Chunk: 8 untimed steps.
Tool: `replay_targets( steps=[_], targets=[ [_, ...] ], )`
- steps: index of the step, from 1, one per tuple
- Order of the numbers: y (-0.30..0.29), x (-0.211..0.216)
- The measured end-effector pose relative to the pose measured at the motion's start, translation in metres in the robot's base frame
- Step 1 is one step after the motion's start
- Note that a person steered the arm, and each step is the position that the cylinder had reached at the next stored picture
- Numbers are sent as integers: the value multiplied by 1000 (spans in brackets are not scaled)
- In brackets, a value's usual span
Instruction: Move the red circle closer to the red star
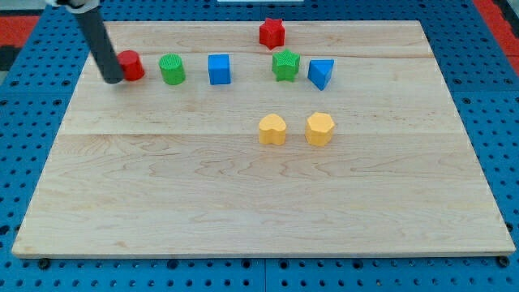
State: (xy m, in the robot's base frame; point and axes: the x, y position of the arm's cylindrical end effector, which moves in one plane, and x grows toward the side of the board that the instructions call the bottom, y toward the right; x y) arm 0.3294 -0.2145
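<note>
Red circle [131, 65] sits near the board's [243, 195] top-left, with my tip [113, 80] touching its left side. Red star [272, 33] is well apart, toward the view's top middle. My gripper is just the rod.

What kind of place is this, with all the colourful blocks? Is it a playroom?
More likely a robot lab bench than a playroom. A wooden board lies on a blue base full of holes, and my tip sits just left of the red circle, with the red star far right.
</note>
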Motion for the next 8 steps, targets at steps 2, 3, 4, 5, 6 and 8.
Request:
replay_targets(
  steps=[2,3,4,5,6,8],
  targets=[
    [35,-34],
    [13,-39],
    [-3,-56],
    [27,-70],
    [57,-71],
    [109,-91]
  ],
)
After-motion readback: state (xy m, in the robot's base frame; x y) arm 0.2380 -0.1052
